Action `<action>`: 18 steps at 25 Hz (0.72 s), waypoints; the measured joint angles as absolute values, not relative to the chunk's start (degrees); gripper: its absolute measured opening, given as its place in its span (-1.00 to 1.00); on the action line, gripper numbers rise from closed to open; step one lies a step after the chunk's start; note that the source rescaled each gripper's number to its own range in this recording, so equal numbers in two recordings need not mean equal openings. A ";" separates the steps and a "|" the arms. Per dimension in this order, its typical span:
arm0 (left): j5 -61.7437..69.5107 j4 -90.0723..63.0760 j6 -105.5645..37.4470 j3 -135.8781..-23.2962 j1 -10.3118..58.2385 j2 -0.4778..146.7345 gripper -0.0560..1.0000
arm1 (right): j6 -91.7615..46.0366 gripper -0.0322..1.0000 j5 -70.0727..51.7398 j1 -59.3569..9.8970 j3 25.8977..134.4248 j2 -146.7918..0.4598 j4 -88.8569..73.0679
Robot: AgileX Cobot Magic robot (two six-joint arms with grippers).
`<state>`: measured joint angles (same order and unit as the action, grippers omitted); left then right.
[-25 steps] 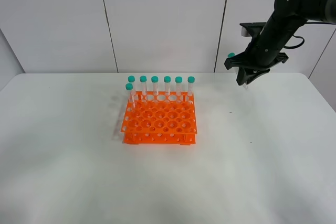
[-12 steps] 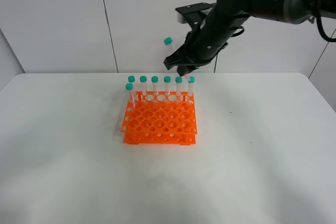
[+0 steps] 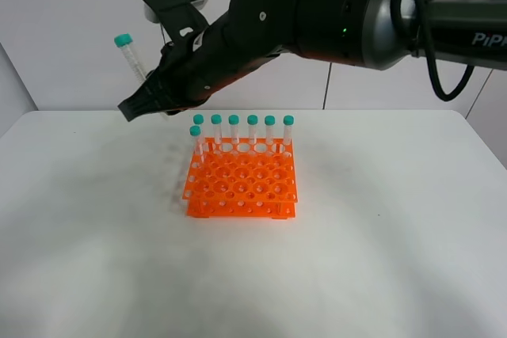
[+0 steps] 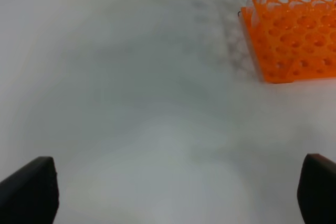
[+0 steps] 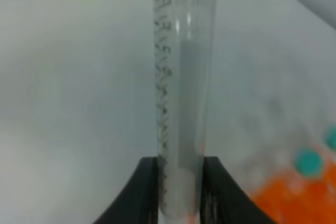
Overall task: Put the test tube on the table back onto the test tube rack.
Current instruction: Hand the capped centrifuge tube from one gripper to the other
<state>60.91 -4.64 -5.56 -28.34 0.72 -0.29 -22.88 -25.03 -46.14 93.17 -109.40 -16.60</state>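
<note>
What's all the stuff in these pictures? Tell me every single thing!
rack: one, orange, middle of the table.
racked tubes: seven, clear with teal caps, six along the rack's back row, one just in front at the left end.
tube: one, clear with teal cap, tilted in the air, up and left of the rack.
table: one, white, under the rack.
wall: white panels, behind the table.
right gripper: one, black, shut on the tube.
left gripper: one, black, open, over bare table near the rack.
</note>
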 joint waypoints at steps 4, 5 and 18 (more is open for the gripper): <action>60.91 -4.64 -5.56 -28.34 0.72 -0.29 1.00 | -32.40 -0.94 -21.32 -46.39 89.29 -109.33 -28.65; 60.91 -4.64 -5.56 -28.34 0.72 -0.29 1.00 | -35.05 -0.94 -21.37 -46.39 88.45 -109.33 -31.48; 60.91 -4.64 -5.56 -28.34 0.72 -0.29 1.00 | -19.18 -0.94 -23.15 -46.39 87.55 -109.25 -7.88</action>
